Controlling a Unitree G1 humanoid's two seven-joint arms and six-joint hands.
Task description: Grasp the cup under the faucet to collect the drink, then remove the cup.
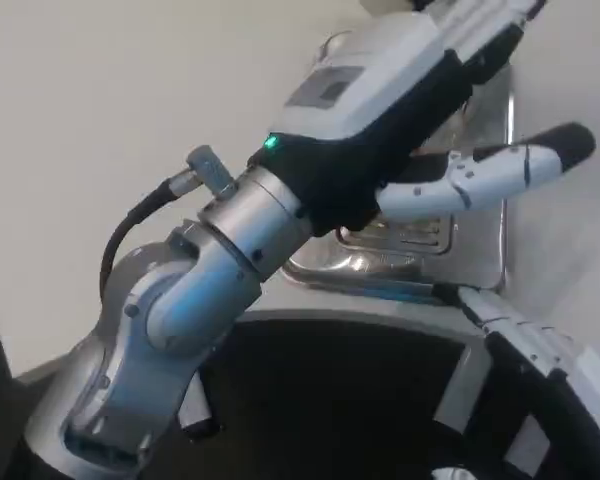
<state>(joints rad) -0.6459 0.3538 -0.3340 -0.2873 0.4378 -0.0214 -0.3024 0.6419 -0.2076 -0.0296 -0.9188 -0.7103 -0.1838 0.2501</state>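
Our left forearm (210, 290) crosses the frame from lower left w/ its cable, reaching up toward the metal tray (480, 255) at the back. Left hand (410, 90) hovers above that tray, fingers spread, thumb out to the right, holding nothing. Lower right, part of our right arm (540, 370) shows; its hand's state we can't tell. The cup isn't visible, maybe hidden behind the hand. We judge the task is at approach: no grasp yet, filling & removal left.
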